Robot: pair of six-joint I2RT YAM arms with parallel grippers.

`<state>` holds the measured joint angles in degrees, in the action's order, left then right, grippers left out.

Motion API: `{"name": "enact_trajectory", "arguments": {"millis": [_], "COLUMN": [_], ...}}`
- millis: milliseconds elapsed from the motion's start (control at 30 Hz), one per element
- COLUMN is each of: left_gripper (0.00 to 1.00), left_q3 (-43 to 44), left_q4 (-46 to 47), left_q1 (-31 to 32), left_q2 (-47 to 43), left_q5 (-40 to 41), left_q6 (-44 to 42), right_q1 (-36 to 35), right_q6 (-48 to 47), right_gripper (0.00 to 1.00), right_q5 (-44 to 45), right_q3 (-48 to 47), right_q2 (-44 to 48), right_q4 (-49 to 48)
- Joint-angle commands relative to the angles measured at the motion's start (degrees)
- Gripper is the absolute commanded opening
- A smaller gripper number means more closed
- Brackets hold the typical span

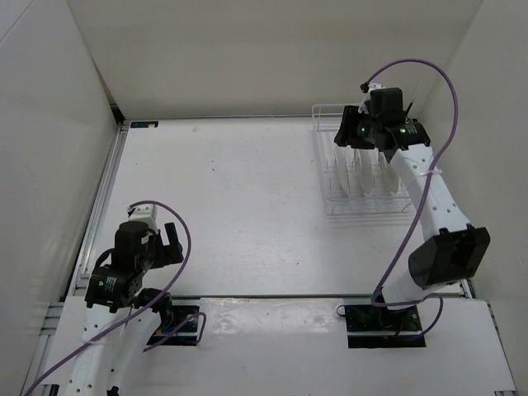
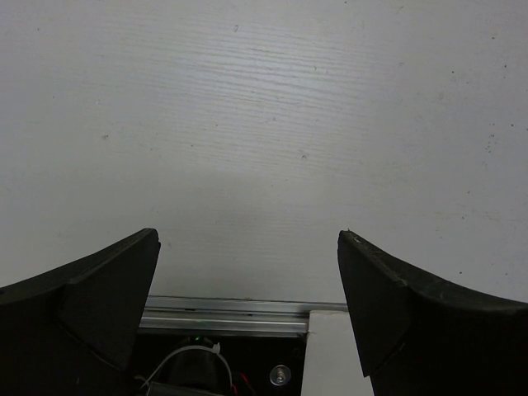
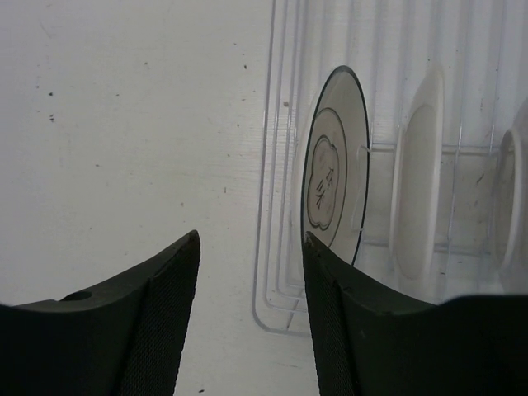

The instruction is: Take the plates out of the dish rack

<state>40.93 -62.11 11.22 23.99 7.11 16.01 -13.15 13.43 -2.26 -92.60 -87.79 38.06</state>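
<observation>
Where the table [image 1: 231, 198] reaches its far right corner stands the dish rack [image 1: 363, 206], with plates [image 1: 367, 173] upright on edge.
- Leftmost slot: motif plate [image 3: 330, 177], thin dark rim line, small centre mark.
- Next slots rightward: second plate [image 3: 417, 198], white; third plate [image 3: 511, 206], partly cut off by the frame.
- Right gripper [image 3: 250, 239]: above the rack's left side, jaws apart, one finger over the table, the other just beside the motif plate's rim.
- Left gripper [image 2: 247, 235]: over the near left corner, jaws wide apart.
- White walls [image 1: 247, 49] enclose the far, left and right edges; the rack sits close to the right wall, and wide white surface lies between it and the left edge.
</observation>
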Motion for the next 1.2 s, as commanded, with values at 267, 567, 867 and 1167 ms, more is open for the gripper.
{"name": "enact_trajectory", "arguments": {"millis": [267,567,867,1167], "left_gripper": [1.0,1.0,1.0,1.0], "left_q3": [-0.5,-0.4,-0.5,-0.7], "left_q4": [0.7,0.7,0.7,1.0], "left_q1": [0.0,0.0,0.0,-0.1], "left_q2": [1.9,2.5,3.3,3.1], "left_q5": [0.0,0.0,0.0,0.0], "left_q6": [0.0,-0.2,-0.1,-0.2], "right_q1": [0.0,0.2,0.4,1.1], "right_q6": [-1.9,-2.1,-2.3,-1.6], "right_gripper": [0.5,0.41,0.34,0.23], "right_q5": [5.2,6.4,9.4,9.0], "right_q3": [-7.2,-5.9,-4.9,-3.2], "right_q2": [-9.1,-12.1,-13.6,-14.5], "right_q4": [0.8,0.0,-0.1,-0.2]}}
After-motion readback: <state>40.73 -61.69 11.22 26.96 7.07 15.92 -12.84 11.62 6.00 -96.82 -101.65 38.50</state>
